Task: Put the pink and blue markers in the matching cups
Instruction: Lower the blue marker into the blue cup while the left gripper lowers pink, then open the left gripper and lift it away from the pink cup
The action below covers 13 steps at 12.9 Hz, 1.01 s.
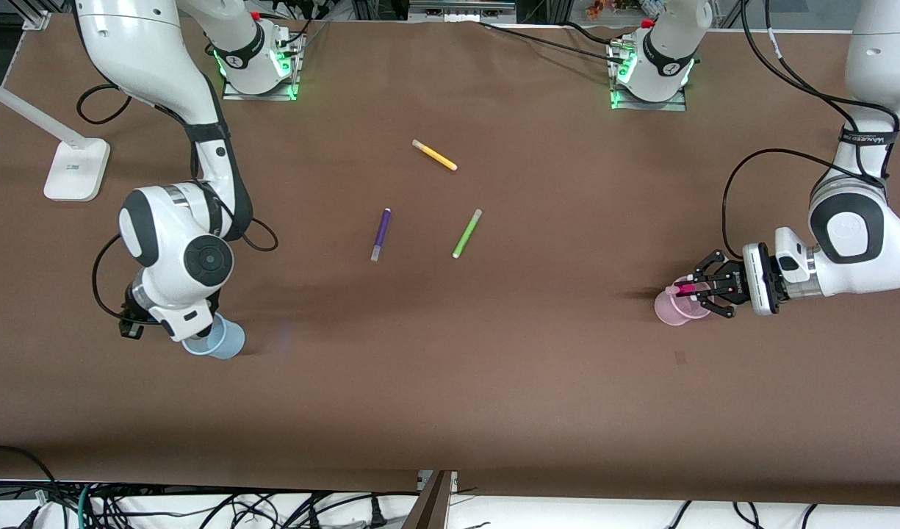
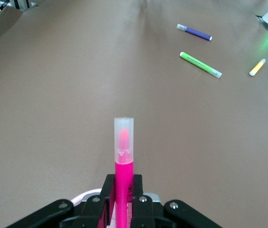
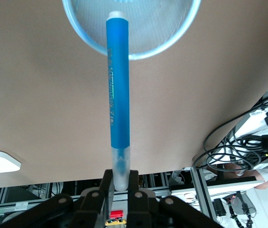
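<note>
The left gripper (image 1: 703,288) grasps the pink marker (image 2: 124,161) over the pink cup (image 1: 674,307), the right gripper (image 3: 119,192) the blue marker (image 3: 117,90) over the blue cup (image 1: 218,342), poised for dropping in

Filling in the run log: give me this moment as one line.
left pincer: shut on pink marker, over pink cup | right pincer: shut on blue marker, over blue cup | neither marker released
</note>
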{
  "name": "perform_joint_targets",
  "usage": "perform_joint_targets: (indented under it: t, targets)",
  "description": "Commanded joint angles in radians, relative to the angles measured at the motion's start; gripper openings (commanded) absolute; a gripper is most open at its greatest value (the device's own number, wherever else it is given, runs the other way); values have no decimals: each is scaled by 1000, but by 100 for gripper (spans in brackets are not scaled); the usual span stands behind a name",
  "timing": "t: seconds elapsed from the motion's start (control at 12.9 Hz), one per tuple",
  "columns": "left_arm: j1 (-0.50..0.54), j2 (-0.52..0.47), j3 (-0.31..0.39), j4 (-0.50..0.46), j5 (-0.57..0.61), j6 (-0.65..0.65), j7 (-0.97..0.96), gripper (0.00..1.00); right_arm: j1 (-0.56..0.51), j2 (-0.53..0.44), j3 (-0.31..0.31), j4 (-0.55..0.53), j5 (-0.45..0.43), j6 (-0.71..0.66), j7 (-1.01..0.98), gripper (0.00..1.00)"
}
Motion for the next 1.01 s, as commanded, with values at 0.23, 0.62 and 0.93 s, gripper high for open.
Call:
perform_joint_targets:
  t: [0.23,0.62,0.93]
  targets:
    - [18,-5,-11,13,-33,-20,103,100,11,41,-1,24,-27,40,-6,45]
    - [52,-54,-2,103,-18,-173,-99,100,11,32,-1,86,16,31,-8,100]
    - [46,-259,-14,126,206,-254,-564,100,9,-9,-8,129,250,3,55,100]
